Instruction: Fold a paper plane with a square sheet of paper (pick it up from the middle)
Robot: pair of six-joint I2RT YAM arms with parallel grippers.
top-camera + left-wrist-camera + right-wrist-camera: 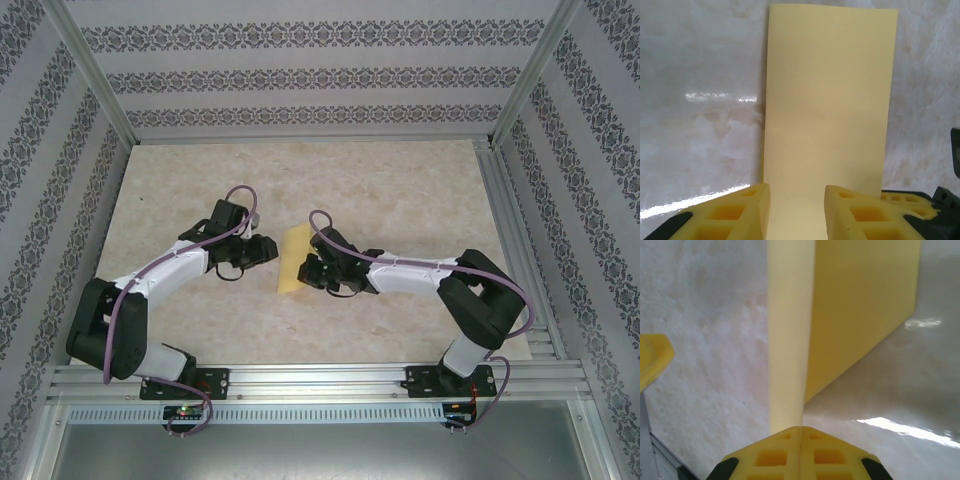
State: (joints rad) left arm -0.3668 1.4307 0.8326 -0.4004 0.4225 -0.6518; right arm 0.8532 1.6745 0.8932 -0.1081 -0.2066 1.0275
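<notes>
The pale stone-patterned table point(400, 190) spreads out under both my arms. The yellow sheet of paper point(293, 258) sits between my two grippers, touching only the right one.

The sheet is not lying flat. From my right wrist, a tall panel of it stands up off the table just ahead of my fingertips, and a narrow strip runs straight down into them. My right gripper point(801, 432) is pinched together on that near edge, with no gap between the pads. My left gripper point(797, 196) has its fingers apart. The sheet stretches out ahead from between and beneath them, and I cannot see them pinching it.

I judge this to be an early lengthwise fold, with one part lifted to go over the rest. The next move calls for my left fingers to steady the paper while my right carries its edge across. The borders must meet squarely before any crease is pressed.
</notes>
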